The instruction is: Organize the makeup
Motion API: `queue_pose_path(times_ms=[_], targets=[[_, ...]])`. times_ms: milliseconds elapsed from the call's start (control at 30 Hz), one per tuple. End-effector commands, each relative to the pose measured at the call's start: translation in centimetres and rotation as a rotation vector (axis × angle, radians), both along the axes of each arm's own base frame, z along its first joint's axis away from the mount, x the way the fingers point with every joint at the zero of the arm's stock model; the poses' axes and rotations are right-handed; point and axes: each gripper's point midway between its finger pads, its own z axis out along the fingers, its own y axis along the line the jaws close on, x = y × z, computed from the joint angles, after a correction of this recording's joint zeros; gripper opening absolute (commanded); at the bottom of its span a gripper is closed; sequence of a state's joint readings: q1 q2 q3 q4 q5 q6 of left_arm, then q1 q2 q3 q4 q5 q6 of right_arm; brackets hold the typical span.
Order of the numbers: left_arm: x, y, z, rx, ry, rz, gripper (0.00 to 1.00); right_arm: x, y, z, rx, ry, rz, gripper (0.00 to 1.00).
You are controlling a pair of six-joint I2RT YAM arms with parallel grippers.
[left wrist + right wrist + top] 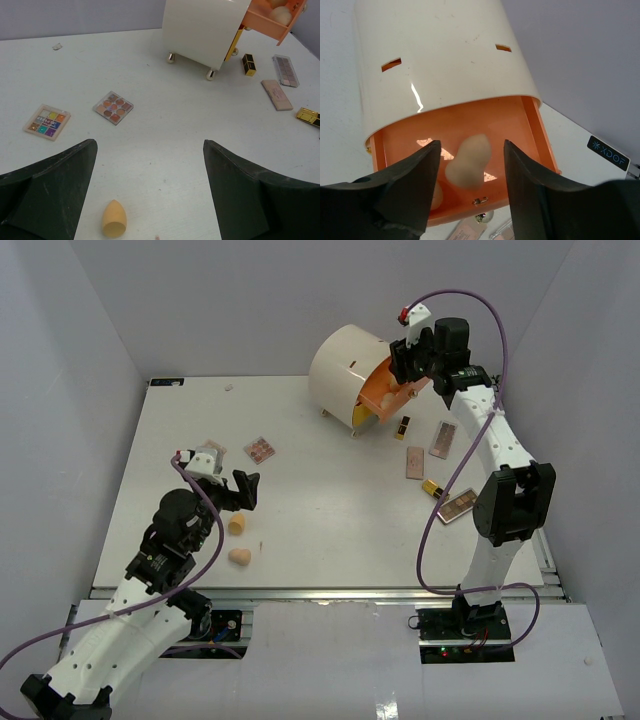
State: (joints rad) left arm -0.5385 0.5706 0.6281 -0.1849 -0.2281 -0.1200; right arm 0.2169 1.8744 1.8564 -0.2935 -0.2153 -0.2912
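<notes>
Top external: high above the near edge, whole white desk [330,500].
Left wrist: high, facing the far right corner.
Right wrist: close over cream round drawer box [445,55].
Shared: that box.

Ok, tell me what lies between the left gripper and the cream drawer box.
A square palette of brown shades lies there, nearer the left gripper than the cream drawer box, apart from both. The left wrist view shows it plainly.

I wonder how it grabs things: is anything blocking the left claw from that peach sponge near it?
Nothing visible: the left gripper is open, and the peach sponge lies on bare table, seen between its fingers.
</notes>
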Motion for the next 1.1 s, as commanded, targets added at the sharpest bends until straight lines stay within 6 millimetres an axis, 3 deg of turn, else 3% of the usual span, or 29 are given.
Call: queue_pose_path(times_ms=[0, 133, 233, 300, 400, 467, 567, 667, 767, 1067], targets=[[0.0, -0.2, 0.7, 0.001, -0.007, -0.012, 0.98, -0.8, 0.1, 3.4, 0.03, -0.067, 0.018, 0.64], [0.1, -0.1, 0.5, 0.002, -0.001, -0.008, 0.98, -1.5, 0.4, 3.3, 0.037, -0.059, 0.043, 0.65], [0.1, -0.1, 0.3, 0.001, 0.006, -0.006, 0.98, -4.0, 1.6, 4.1, 0.056, -0.06, 0.15, 0.66], [0.2, -0.4, 0.1, -0.006, 0.015, -0.015, 0.98, -7.9, 3.3, 4.9, 0.076, -0.062, 0.314, 0.68], [0.3, -1.0, -0.5, -0.027, 0.056, -0.027, 0.98, -15.9, 6.4, 1.7, 0.208, 0.069, 0.623, 0.69], [0.7, -1.5, -1.6, -0.048, 0.123, -0.022, 0.95, -20.2, 7.4, 1.6, 0.265, 0.094, 0.735, 0.7], [0.6, -3.3, -3.7, -0.087, 0.271, -0.063, 0.76, -24.8, 7.1, -2.0, 0.295, 0.173, 0.779, 0.7], [0.0, -4.7, -9.0, -0.073, 0.548, -0.071, 0.61, -26.7, 6.5, -3.9, 0.29, 0.192, 0.772, 0.69], [-1.4, -4.6, -13.0, -0.098, 0.772, 0.014, 0.59, -28.4, 5.7, -6.2, 0.286, 0.16, 0.762, 0.72], [-2.6, 2.2, -17.4, -0.097, 0.936, 0.521, 0.58, -29.0, 4.3, -5.3, 0.307, 0.129, 0.729, 0.73]])
